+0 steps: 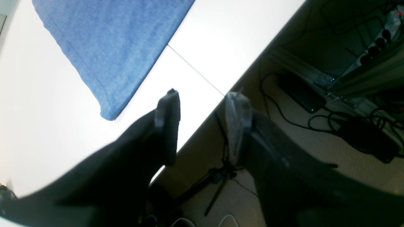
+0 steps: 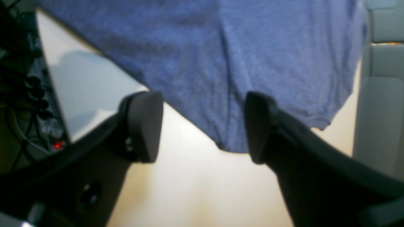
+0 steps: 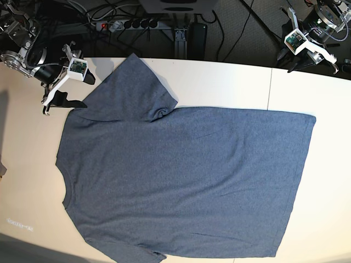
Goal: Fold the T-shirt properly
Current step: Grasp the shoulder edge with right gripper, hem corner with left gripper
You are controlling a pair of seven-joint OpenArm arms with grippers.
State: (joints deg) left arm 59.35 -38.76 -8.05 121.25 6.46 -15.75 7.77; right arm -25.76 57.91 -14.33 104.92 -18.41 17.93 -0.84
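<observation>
The T-shirt (image 3: 181,181) lies spread flat on the white table (image 3: 230,85), plain side up, covering most of the surface in the base view. Its collar end sits toward that view's left, the hem toward the right, and its near sleeve runs off the bottom of the picture. One sleeve (image 3: 134,90) lies flat, extended toward the far edge of the table.

Right end effector (image 3: 61,97): positioned at the shoulder beside that sleeve. In the right wrist view (image 2: 203,126) its jaws stand wide apart, nothing between them, with blue cloth just beyond the tips.

Left end effector (image 3: 296,55): positioned over the far edge of the table, apart from the hem corner (image 3: 312,118). In the left wrist view (image 1: 202,123) its jaws are parted and empty, straddling the table's edge, with the fabric corner (image 1: 109,115) lying flat nearby.

Beyond the table: a power strip (image 3: 129,24) and cables (image 3: 230,27) on the floor.
</observation>
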